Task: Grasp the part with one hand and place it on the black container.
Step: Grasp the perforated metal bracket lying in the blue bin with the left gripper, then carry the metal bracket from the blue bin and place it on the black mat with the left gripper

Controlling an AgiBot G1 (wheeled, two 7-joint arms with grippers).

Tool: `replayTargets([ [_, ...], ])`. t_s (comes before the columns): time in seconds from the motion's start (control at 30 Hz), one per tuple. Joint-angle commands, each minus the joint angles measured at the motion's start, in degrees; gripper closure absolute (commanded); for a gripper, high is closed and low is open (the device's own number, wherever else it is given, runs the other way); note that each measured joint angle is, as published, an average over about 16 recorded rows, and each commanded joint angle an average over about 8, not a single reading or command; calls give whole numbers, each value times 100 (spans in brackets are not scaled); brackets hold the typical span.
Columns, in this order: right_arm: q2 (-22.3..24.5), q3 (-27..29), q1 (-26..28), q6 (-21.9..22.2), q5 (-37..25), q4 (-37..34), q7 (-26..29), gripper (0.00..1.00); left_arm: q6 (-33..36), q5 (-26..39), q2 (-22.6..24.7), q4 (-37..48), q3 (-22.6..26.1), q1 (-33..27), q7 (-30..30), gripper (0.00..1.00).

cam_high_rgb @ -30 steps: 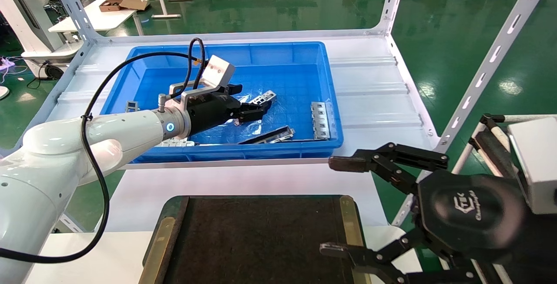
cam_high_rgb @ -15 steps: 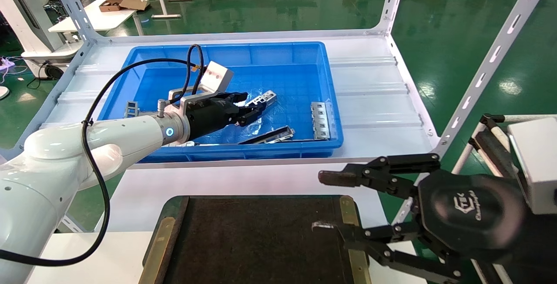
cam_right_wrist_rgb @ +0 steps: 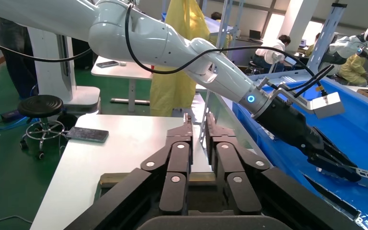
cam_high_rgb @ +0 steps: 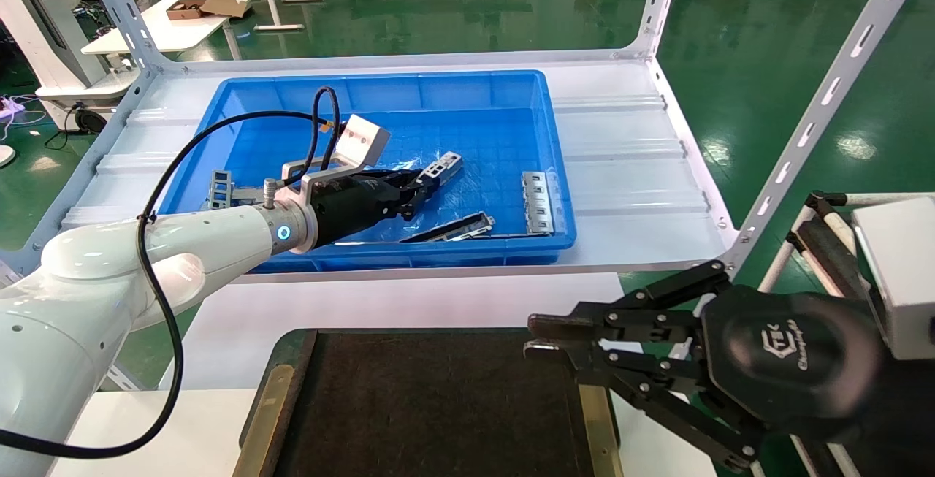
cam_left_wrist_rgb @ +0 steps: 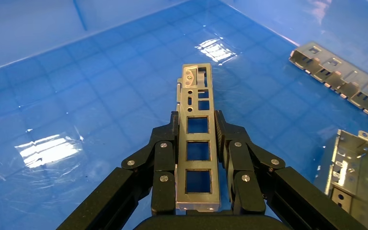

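We held the part (cam_left_wrist_rgb: pixel 197 143) lengthwise between the left gripper (cam_left_wrist_rgb: pixel 197 158) fingers, pinched along its edges above the blue bin (cam_high_rgb: pixel 555 170) floor for carrying to the black container (cam_high_rgb: pixel 431 404), while our right gripper (cam_high_rgb: pixel 544 338), pressed together, idled over that container's corner.

Bright stamped metal of the part (cam_left_wrist_rgb: pixel 197 143) is glinting between matt black fingers (cam_left_wrist_rgb: pixel 164 177); the glossy blue plastic bin (cam_high_rgb: pixel 467 90) is reflecting lamps; the black container (cam_high_rgb: pixel 438 404) is showing a dull, rough surface edged by brassy metal strips (cam_high_rgb: pixel 261 418).
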Motion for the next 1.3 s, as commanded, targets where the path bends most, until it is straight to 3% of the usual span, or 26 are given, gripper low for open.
replayTargets([
  [0.03, 0, 0, 0, 0, 0, 0, 0, 100, 21, -38, -7, -9, -4, 15, 2, 100],
  [0.3, 1, -2, 1, 1, 1, 0, -1, 100, 643, -376, -226, -198, -191, -106, 61, 100],
  [0.73, 2, -5, 1, 2, 3, 0, -2, 100, 2582, -886, -1082, -1161, -404, 128, -434, 100],
  [1.07, 3, -7, 2, 3, 5, 0, -4, 100, 3820, -1488, -1999, -3390, -504, 1507, -1310, 100],
  [1.3, 3, -9, 2, 4, 6, 0, -4, 100, 3371, -1647, -2439, -4683, -526, 2699, -1997, 100],
])
